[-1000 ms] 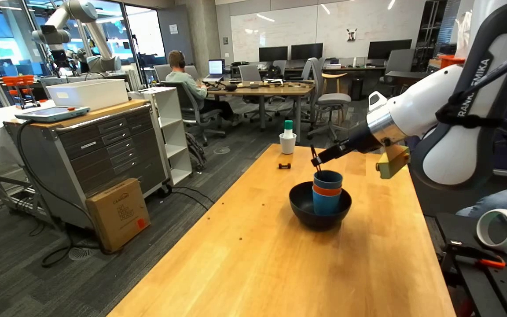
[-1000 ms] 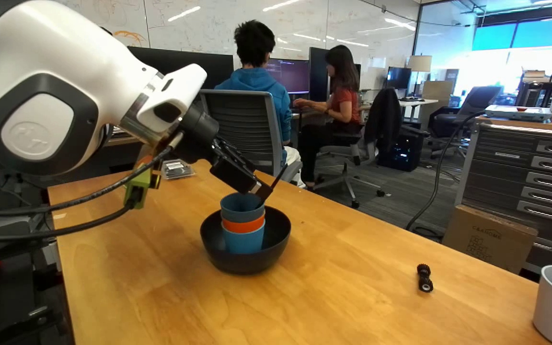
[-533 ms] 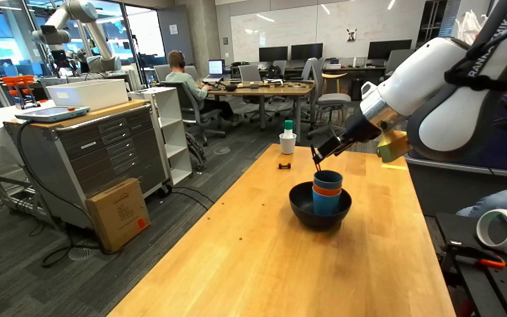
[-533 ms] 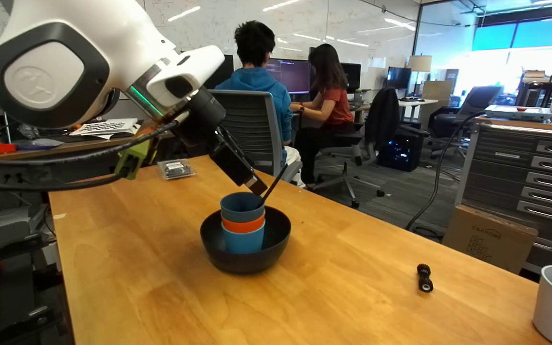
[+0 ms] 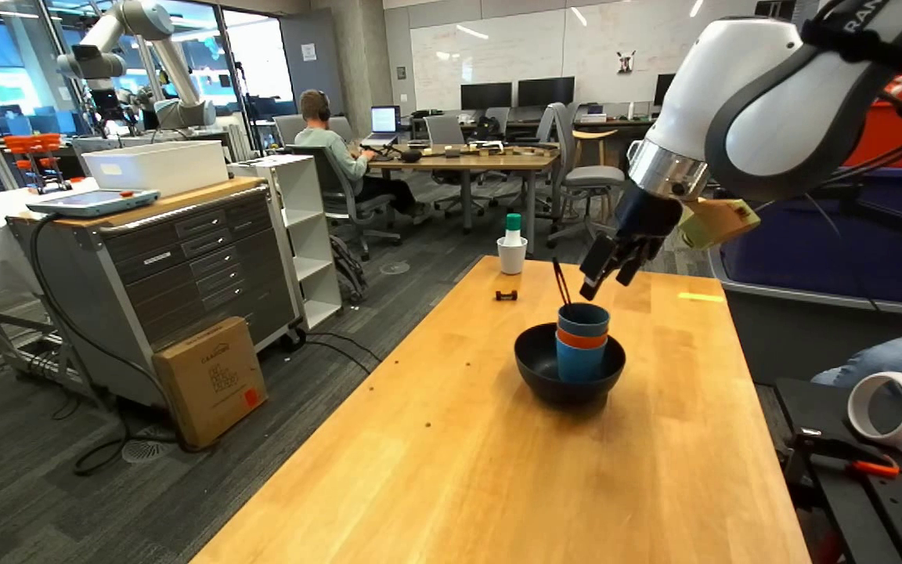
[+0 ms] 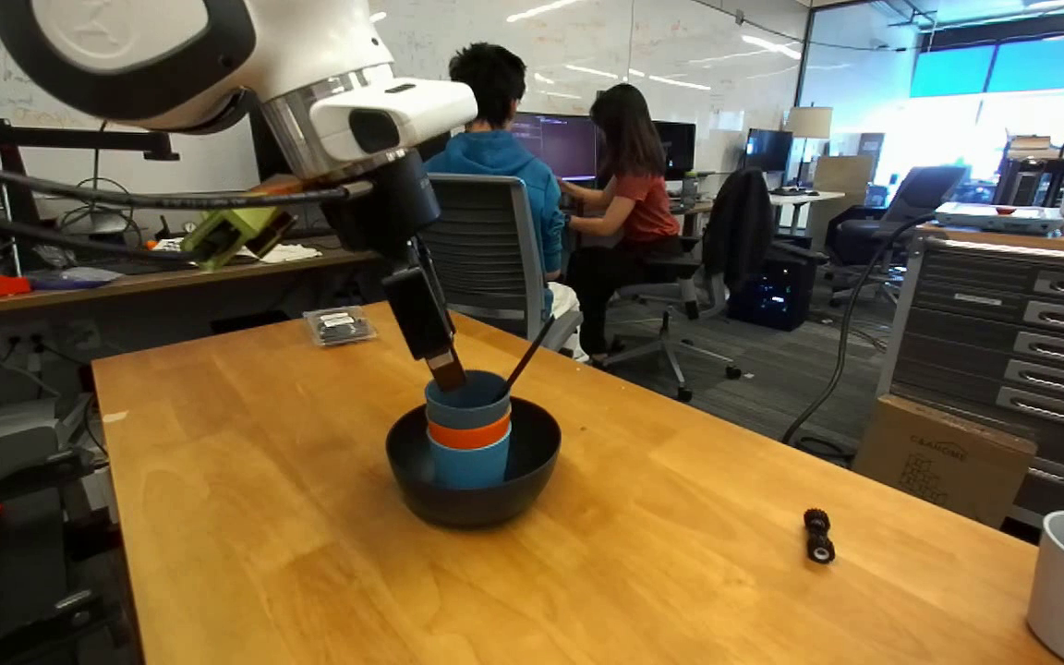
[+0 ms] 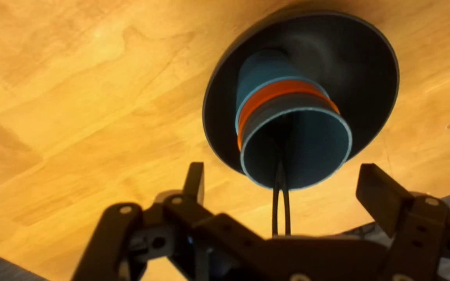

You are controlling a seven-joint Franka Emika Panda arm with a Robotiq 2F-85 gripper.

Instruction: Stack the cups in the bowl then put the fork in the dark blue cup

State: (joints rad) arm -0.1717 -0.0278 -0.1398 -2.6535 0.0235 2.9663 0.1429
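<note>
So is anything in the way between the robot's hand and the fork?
No, nothing you can see. The open hand is apart from the fork, with only a gap between. The fork already leans in the dark blue cup, where it belongs; its lower end is too dark inside to see.

Cups (image 5: 581, 341) stacked in black bowl (image 5: 568, 398), fork (image 7: 281, 178) in topmost

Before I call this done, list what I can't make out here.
Wrist view: lower end of the fork, lost in shadow inside the dark blue cup.
All views: base of the orange cup, hidden inside the light blue cup.
Both exterior views: base of the arm, cut off by picture edges.
An exterior view: packet label, too small to read.
</note>
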